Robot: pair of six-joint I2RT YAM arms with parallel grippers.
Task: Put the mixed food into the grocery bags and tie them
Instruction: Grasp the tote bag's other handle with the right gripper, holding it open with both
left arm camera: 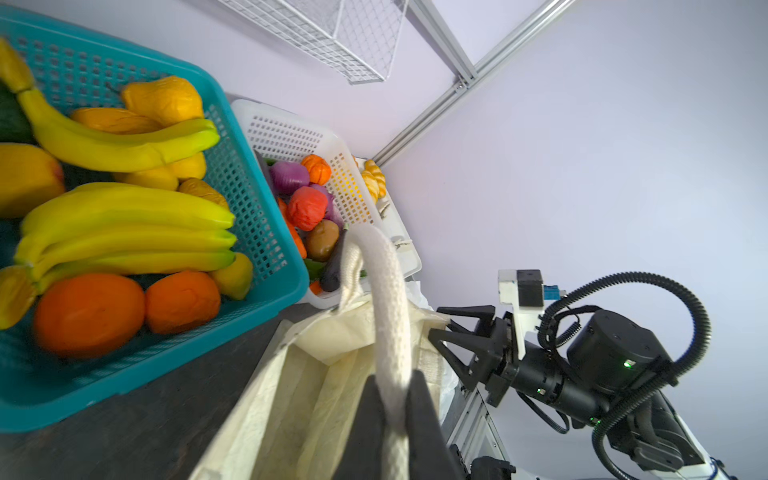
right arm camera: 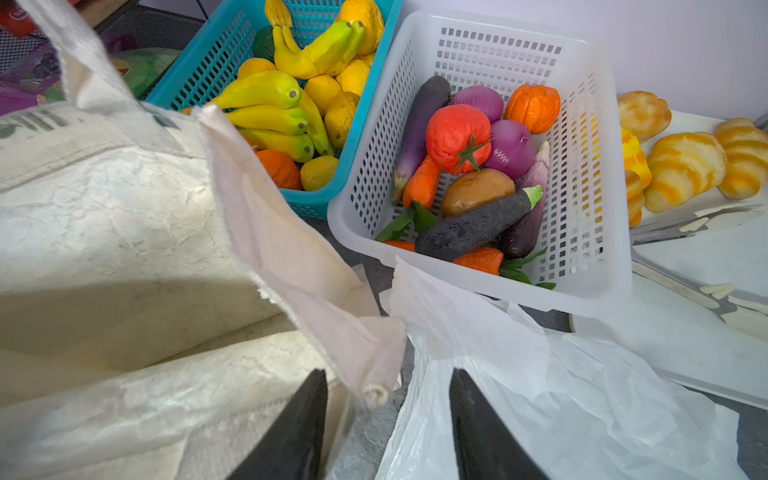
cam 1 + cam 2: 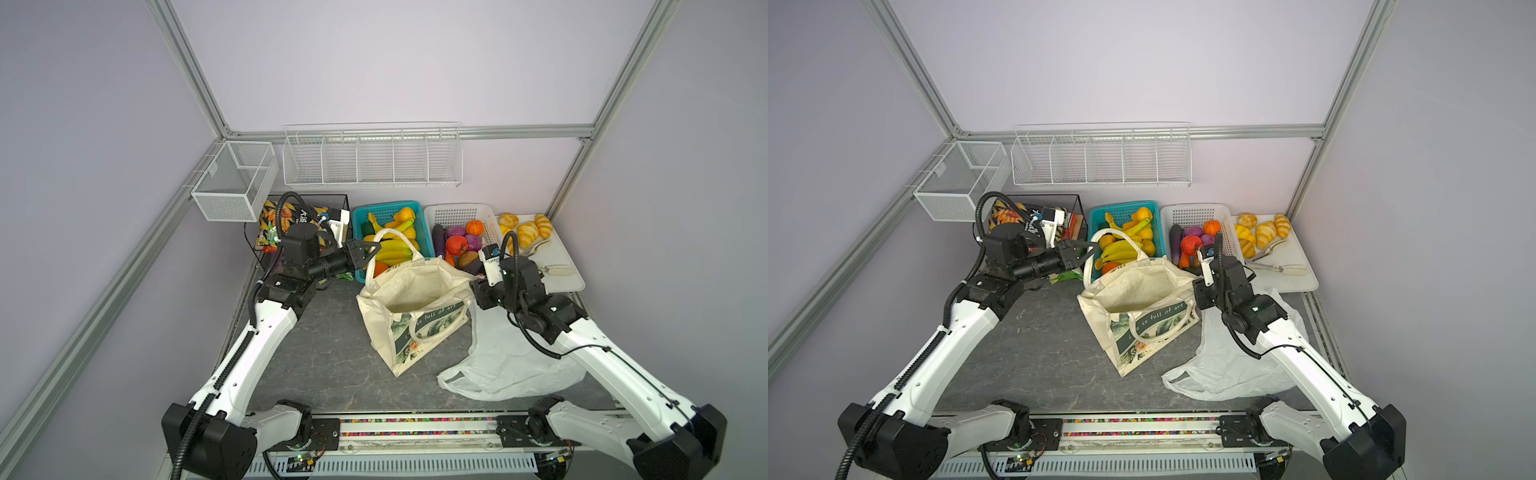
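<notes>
The cream canvas tote (image 3: 415,307) (image 3: 1142,316) stands open mid-table. My left gripper (image 3: 370,251) (image 1: 395,382) is shut on its rope handle (image 1: 386,291), holding it up over the far rim. My right gripper (image 2: 388,374) (image 1: 440,324) is open at the tote's right side, with the cloth rim (image 2: 299,266) hanging between its jaws, unpinched. The white plastic bag (image 3: 507,365) (image 2: 540,395) lies crumpled under the right arm. The red tomato (image 2: 457,137), purple onion (image 2: 511,149) and dark eggplant (image 2: 469,226) lie in the white basket (image 2: 602,174). A green packet (image 3: 1065,276) peeks out below the left arm.
A teal basket (image 3: 424,232) of bananas and oranges stands behind the tote. A white tray (image 3: 561,278) with croissants and tongs is at the far right. A black mesh basket (image 3: 307,197) holds a black-and-yellow chip bag (image 3: 278,216). Wire racks (image 3: 370,158) hang on the back wall.
</notes>
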